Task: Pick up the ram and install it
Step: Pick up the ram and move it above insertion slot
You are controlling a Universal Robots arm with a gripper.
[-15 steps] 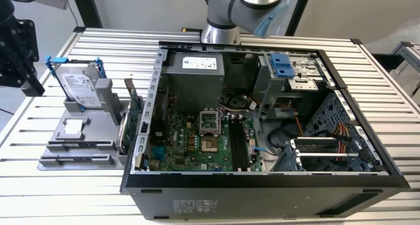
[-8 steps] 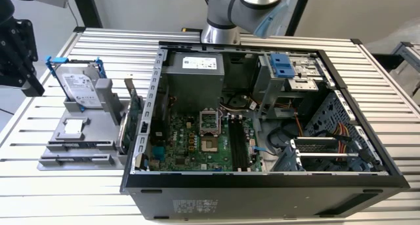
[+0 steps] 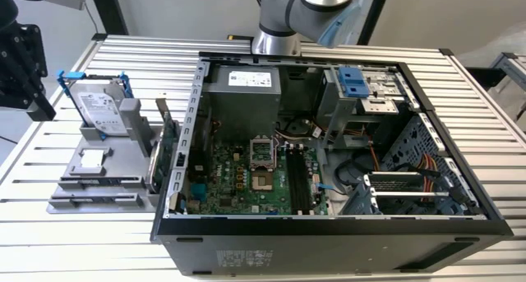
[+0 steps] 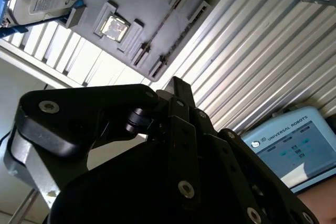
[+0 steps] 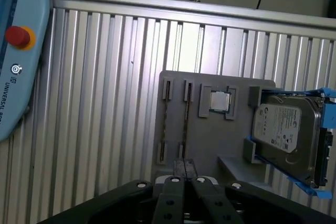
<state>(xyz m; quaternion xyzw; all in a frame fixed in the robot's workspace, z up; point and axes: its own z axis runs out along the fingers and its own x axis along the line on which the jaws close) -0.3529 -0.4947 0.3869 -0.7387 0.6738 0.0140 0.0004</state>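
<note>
The gripper (image 5: 184,164) hangs with its two black fingers pressed together and nothing between them, clear of the grey fixture (image 5: 215,140) on the slatted aluminium table (image 3: 66,245). The second wrist view shows the same closed tip (image 4: 177,85).

The ram (image 5: 185,123) stands on edge in one of the fixture's two narrow slots, seen as a thin dark line in the second wrist view (image 4: 160,29) and in the exterior view (image 3: 98,183). A second stick (image 5: 167,123) sits in the slot just beside it, parallel and apart.

On the ram's other side a processor chip (image 5: 219,100) lies flat in a square pocket. Past that a silver hard drive (image 5: 286,129) in blue rails leans upright at the far end of the fixture.

In the exterior view a green expansion card (image 3: 169,143) stands upright between the fixture and the wall of the open computer case (image 3: 329,233). Inside the case, long black memory slots (image 3: 300,183) run along the motherboard (image 3: 238,183), between the processor socket (image 3: 261,153) and loose cables (image 3: 361,171). A blue teach pendant (image 5: 21,51) is held by a person at the table's edge.
</note>
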